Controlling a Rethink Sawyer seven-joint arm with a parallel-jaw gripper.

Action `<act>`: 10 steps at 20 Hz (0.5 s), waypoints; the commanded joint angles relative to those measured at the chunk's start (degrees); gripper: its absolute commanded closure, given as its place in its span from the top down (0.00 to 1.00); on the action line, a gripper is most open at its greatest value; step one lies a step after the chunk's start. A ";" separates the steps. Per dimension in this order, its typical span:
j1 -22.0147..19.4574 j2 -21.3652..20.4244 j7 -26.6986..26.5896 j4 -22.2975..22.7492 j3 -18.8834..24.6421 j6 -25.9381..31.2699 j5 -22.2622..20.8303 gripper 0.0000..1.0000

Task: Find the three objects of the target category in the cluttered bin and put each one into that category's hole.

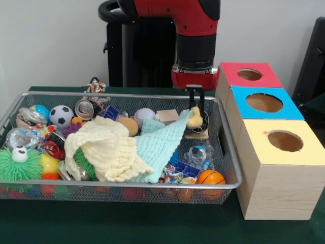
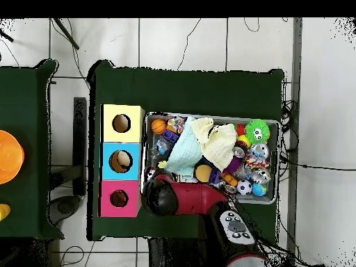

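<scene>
My gripper (image 1: 196, 118) hangs from the red and black arm (image 1: 195, 56) over the far right corner of the wire mesh bin (image 1: 127, 95). Its two black fingers (image 1: 192, 101) stand close together and appear shut on a small yellow duck (image 1: 193, 118), held about level with the bin's rim above a wooden block (image 1: 197, 134). In the overhead view the arm (image 2: 188, 198) hides the gripper. To the right of the bin stand three wooden boxes, each with a round hole on top: red (image 1: 231, 71), blue (image 1: 244, 94) and yellow (image 1: 259, 147).
A cream cloth (image 1: 106, 150) and a mint cloth (image 1: 162, 142) cover the bin's middle. Around them lie a soccer ball (image 1: 61, 116), a baseball (image 1: 144, 116), a small basketball (image 1: 210, 178), a green spiky ball (image 1: 19, 165) and several other toys.
</scene>
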 commanded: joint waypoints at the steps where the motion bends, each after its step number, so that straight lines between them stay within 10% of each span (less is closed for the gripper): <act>1: 0.66 -2.28 -1.39 -7.76 -1.20 4.46 -4.47 0.00; 2: 0.61 -2.17 -1.05 -7.93 -1.09 4.11 -4.95 0.00; 3: 0.56 -2.05 -0.71 -8.10 -0.97 3.77 -5.44 1.00; 10: -0.41 -2.21 1.51 -6.60 0.18 1.81 -6.74 1.00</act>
